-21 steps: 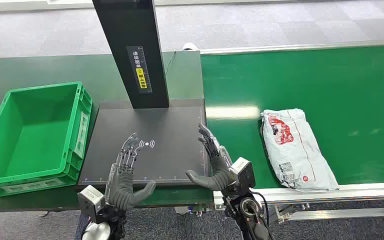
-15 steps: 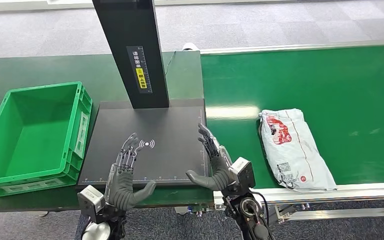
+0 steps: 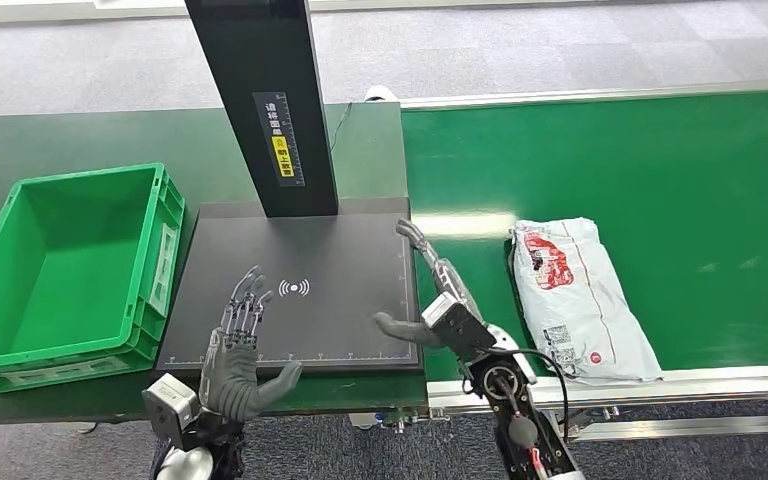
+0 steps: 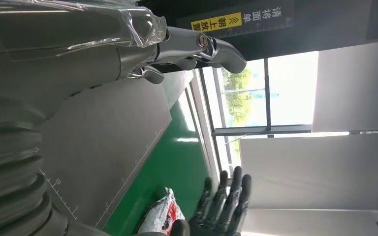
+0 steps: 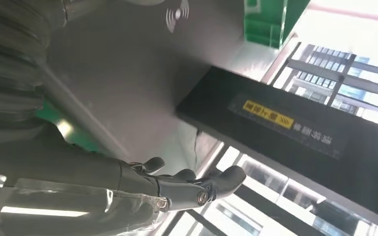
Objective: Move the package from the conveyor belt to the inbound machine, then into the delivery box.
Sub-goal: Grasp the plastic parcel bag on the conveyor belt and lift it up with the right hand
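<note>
Since the earlier frames the right hand point(image 3: 438, 300) has been turned onto its edge and carried farther and to the right, its fingers spread and nothing grasped, toward the near edge of the conveyor belt point(image 3: 660, 160). The white package point(image 3: 580, 300) has been carried slightly left along the belt and lies just right of that hand, apart from it. The left hand point(image 3: 235, 345) has been drawn slightly left and nearer over the dark inbound machine point(image 3: 300, 250), fingers released and empty, with the green delivery box point(image 3: 0, 230) at the left.
</note>
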{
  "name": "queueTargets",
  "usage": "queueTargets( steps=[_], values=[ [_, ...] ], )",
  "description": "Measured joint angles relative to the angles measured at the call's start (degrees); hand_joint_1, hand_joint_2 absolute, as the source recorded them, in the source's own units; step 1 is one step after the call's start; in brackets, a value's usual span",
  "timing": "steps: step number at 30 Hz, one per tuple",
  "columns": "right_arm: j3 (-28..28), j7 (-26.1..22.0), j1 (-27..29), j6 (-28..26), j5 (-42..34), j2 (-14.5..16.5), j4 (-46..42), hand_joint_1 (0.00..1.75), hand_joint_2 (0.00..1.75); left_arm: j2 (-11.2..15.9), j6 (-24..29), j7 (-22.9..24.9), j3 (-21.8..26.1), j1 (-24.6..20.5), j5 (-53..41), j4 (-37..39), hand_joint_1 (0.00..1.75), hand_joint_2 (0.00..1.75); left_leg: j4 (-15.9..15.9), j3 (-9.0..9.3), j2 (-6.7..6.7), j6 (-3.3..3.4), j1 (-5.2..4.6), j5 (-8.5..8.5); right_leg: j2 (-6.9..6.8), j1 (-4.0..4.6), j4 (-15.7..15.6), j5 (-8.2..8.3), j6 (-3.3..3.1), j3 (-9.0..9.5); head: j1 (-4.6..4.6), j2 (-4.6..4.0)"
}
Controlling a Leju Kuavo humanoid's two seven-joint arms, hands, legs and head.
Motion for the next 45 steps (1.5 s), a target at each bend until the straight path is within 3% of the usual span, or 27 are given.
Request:
queueTargets(
  steps=[8,15,23,30,35,45],
  values=[
    [0.0,0.8,-10.0,-1.3,1.9,-6.9,4.1,0.0,1.75,1.1,0.2,-0.5,0.4,0.7,0.1,0.1,0.0,1.75,0.0,0.0,-0.04,0.04,-0.04,0.02,-0.01,-0.05,0.0,0.01,0.02,0.02,0.0,0.0],
    [0.0,5.2,-17.7,-7.6,5.6,-11.2,14.5,0.0,1.75,2.7,1.7,-0.4,0.4,3.0,0.9,-0.7,0.0,1.75,0.0,-0.01,-0.08,0.04,-0.04,0.02,-0.04,-0.05,0.0,0.01,0.02,0.01,-0.01,0.0],
    [2.7,17.0,-22.8,-12.0,14.2,-12.6,23.4,0.0,1.75,3.5,2.3,1.7,0.5,5.8,1.0,-4.2,0.0,1.75,0.0,-0.03,-0.16,0.04,-0.04,0.02,-0.11,-0.05,0.0,0.01,0.02,0.01,-0.01,0.0],
    [7.6,26.3,-23.9,-7.7,20.9,-13.6,25.7,0.0,1.75,3.7,3.6,3.4,0.3,7.0,0.4,-6.0,0.0,1.75,0.0,-0.05,-0.21,0.04,-0.05,0.03,-0.16,-0.05,0.0,0.01,0.02,0.01,0.0,0.0],
    [10.4,28.7,-25.4,-4.5,22.8,-14.5,26.4,0.0,1.75,3.7,4.2,3.8,0.5,7.1,0.6,-6.6,0.0,1.75,0.0,-0.04,-0.21,0.05,-0.05,0.03,-0.16,-0.05,0.0,0.01,0.02,0.01,-0.01,0.0],
    [12.3,28.9,-26.0,-4.3,23.0,-15.2,26.9,0.0,1.75,3.7,4.3,3.9,0.5,7.1,0.7,-6.7,0.0,1.75,0.0,-0.05,-0.21,0.05,-0.05,0.03,-0.16,-0.05,0.0,0.01,0.02,0.01,-0.01,0.0]
  ],
)
